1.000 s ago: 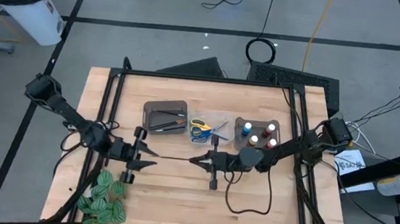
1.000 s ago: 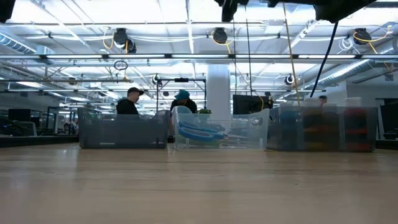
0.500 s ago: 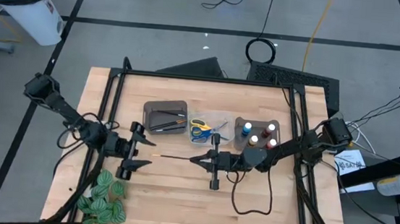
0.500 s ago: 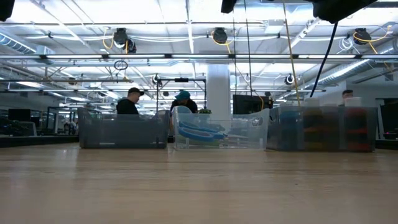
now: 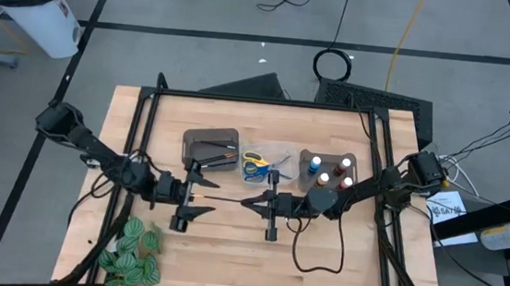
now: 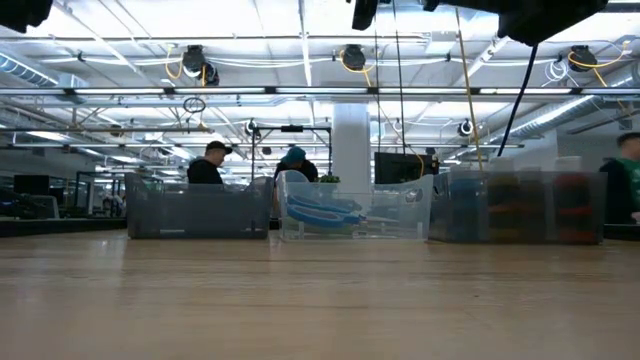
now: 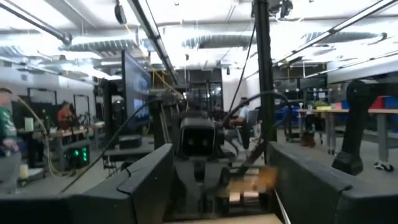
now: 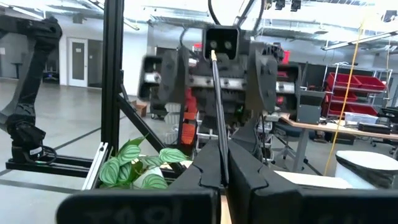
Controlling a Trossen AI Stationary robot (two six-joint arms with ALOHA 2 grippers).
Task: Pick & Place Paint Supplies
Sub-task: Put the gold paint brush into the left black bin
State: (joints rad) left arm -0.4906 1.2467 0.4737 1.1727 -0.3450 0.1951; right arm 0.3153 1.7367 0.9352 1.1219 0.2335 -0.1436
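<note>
On the wooden table (image 5: 228, 242), seen from above, three bins stand in a row at upper centre: a grey bin (image 5: 211, 148) with dark paintbrushes, a clear bin (image 5: 266, 163) with blue and yellow scissors (image 5: 255, 167), and a bin of small paint bottles (image 5: 328, 172), while a green leafy bunch (image 5: 131, 252) lies at lower left. At frame centre the right gripper (image 5: 252, 203) is clamped shut on a thin dark paintbrush (image 5: 222, 199), held level above the boards and pointing toward frame left. The left gripper (image 5: 197, 192) faces it with its fingers spread wide either side of the brush's far tip, gripping nothing.
</note>
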